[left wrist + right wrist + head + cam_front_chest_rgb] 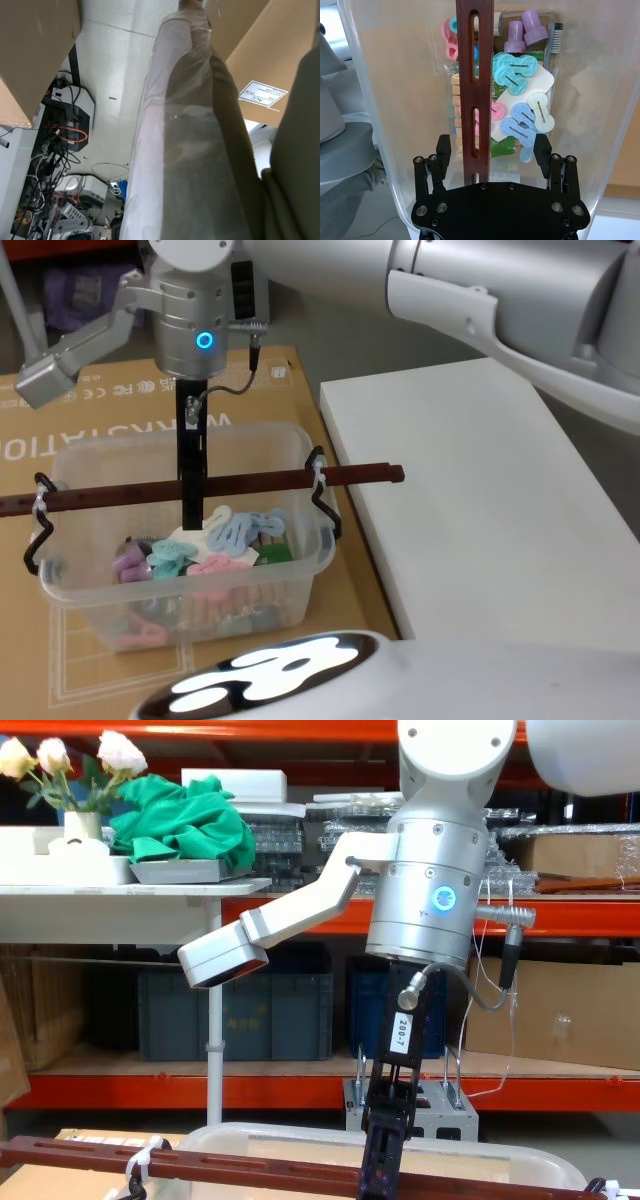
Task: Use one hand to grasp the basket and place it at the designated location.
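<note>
the basket (300,585) is set on a brown cardboard sheet (100,400), just beside a white table (480,500). little coloured clips (520,75) are piled inside it. the right gripper (493,146) is held over the basket's middle. its jaws are spread wide, and the long brown handle (260,483) is seen between them, not squeezed.

Basket (100,455) — clear frosted plastic w/ glossy brown bar handle (260,483); right gripper (493,150) matt black.
</note>
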Controlling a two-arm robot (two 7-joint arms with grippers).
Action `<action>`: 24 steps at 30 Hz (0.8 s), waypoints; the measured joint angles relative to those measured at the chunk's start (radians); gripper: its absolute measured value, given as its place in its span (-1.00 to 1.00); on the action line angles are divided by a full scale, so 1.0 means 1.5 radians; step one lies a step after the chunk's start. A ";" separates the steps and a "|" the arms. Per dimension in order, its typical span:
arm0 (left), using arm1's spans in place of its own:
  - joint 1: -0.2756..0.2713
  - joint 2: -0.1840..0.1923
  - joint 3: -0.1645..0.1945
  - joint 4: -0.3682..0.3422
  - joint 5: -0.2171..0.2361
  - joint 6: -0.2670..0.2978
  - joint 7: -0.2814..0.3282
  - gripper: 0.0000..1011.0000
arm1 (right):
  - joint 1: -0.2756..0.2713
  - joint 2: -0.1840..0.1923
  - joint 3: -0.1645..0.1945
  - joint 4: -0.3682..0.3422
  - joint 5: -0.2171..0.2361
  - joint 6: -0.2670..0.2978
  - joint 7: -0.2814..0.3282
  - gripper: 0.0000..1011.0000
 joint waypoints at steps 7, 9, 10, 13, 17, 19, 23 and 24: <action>0.000 0.000 0.000 0.000 0.000 0.000 0.000 -1.00 | 0.000 0.000 0.000 0.000 0.000 0.000 0.000 0.98; 0.000 0.000 0.000 0.000 0.000 0.000 0.000 -1.00 | 0.000 0.000 0.000 0.000 0.000 0.000 0.000 0.98; 0.000 0.000 0.000 0.000 0.000 0.000 0.000 -1.00 | 0.000 0.000 0.000 0.000 0.000 0.000 0.000 0.98; 0.000 0.000 0.000 0.000 0.000 0.000 0.000 -1.00 | 0.000 0.000 0.000 0.000 0.000 0.000 0.000 0.98; 0.000 0.000 0.000 0.000 0.000 0.000 0.000 -1.00 | 0.000 0.006 0.000 -0.011 0.000 0.000 -0.002 0.98; 0.000 0.000 0.000 0.000 0.000 0.000 0.000 -1.00 | 0.001 0.010 0.001 -0.016 0.001 -0.001 0.000 0.98; 0.000 0.000 0.000 0.000 0.000 0.000 0.000 -1.00 | 0.007 0.021 0.003 -0.036 0.013 -0.009 0.009 0.98; 0.000 0.000 0.000 0.000 0.000 0.000 0.000 -1.00 | 0.011 0.029 0.005 -0.050 0.017 -0.009 0.009 0.98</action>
